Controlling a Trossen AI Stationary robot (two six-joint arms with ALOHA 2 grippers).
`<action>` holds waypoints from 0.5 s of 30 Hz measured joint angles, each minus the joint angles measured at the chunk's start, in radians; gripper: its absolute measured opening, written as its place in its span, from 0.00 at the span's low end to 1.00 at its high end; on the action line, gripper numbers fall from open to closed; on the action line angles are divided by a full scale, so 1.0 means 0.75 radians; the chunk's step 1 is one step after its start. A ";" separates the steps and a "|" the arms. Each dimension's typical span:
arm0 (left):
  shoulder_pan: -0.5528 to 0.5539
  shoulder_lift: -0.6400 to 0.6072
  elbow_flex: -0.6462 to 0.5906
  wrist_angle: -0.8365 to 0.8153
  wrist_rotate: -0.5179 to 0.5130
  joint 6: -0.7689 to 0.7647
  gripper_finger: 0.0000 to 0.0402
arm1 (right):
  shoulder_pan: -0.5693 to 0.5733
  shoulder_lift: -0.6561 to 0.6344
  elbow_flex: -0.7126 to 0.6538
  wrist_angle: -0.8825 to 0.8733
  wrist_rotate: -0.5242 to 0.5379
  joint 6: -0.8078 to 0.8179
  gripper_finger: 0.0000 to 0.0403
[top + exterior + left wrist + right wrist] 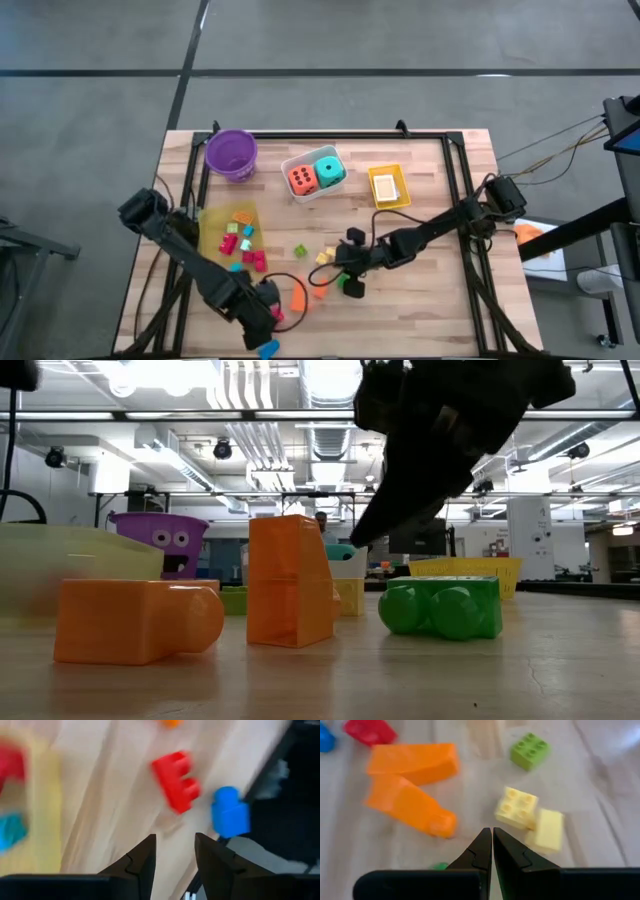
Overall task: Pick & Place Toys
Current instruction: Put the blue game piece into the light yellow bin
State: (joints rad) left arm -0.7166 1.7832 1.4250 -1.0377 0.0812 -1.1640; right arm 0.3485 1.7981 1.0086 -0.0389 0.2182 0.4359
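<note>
High view: left gripper (268, 315) nears table edge (330, 354).

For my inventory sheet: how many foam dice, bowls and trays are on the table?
Foam dice: 2, orange die and teal die
Purple bowl: 1
White tray: 1
Yellow trays: 2, small yellow tray and large yellow tray
Total: 6

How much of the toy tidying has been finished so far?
Partly done, it seems. Several blocks already lie in the yellow tray. Neither tool holds anything: the right tool hovers shut near the yellow blocks, the left tool is open near a red block. Orange blocks and a green block still wait.
</note>
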 joint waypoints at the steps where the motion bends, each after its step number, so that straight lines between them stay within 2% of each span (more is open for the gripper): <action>1: -0.010 -0.001 -0.006 -0.026 0.002 -0.069 0.34 | 0.006 0.000 -0.006 -0.015 0.028 0.007 0.04; 5: -0.067 -0.002 -0.009 0.000 -0.009 -0.303 0.34 | 0.051 0.000 -0.042 -0.014 0.138 0.016 0.04; 8: -0.121 -0.002 -0.009 0.116 -0.112 -0.512 0.34 | 0.094 0.000 -0.072 -0.003 0.190 0.040 0.04; 12: -0.194 0.033 0.028 0.281 -0.228 -0.649 0.34 | 0.156 0.000 -0.110 0.042 0.202 0.087 0.04; 15: -0.230 0.119 0.120 0.244 -0.227 -0.676 0.34 | 0.203 0.000 -0.119 0.045 0.202 0.108 0.04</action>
State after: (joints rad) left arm -0.8891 1.8723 1.5151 -0.8547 -0.0887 -1.6714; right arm 0.5004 1.7981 0.9196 -0.0049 0.3698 0.5167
